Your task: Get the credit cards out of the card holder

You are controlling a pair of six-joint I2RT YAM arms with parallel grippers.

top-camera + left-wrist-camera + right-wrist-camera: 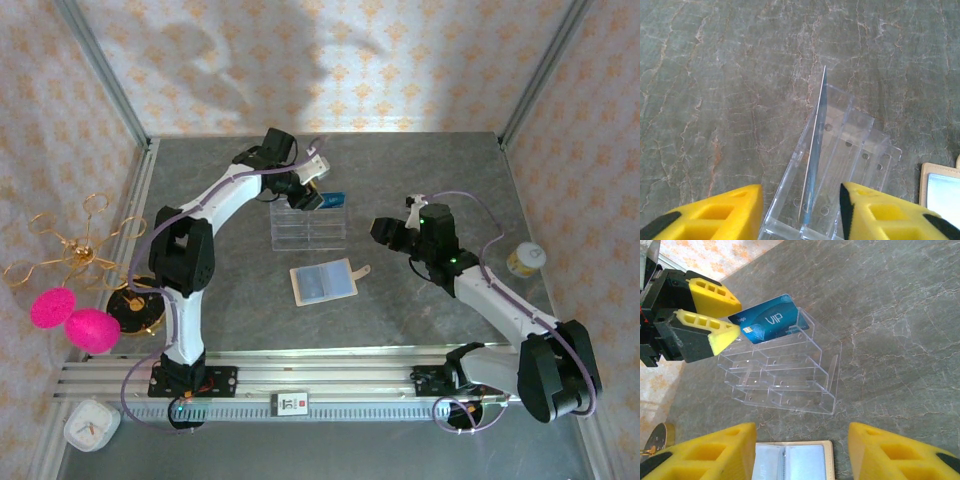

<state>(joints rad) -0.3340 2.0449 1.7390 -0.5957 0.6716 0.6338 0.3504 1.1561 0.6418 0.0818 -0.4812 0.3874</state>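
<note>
Both end effectors (800,200) (802,440) open

blue rectangular VIP credit card (771,319) stood in clear plastic compartment tray (790,385) | left end effector (736,317) flanked its corner

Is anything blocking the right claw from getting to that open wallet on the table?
Nothing visible. The open right gripper faces the wallet with only bare table between them; the clear tray stands farther off, out of that path.

Bright, warm light; soft shadows on rear wall (300,60).
</note>
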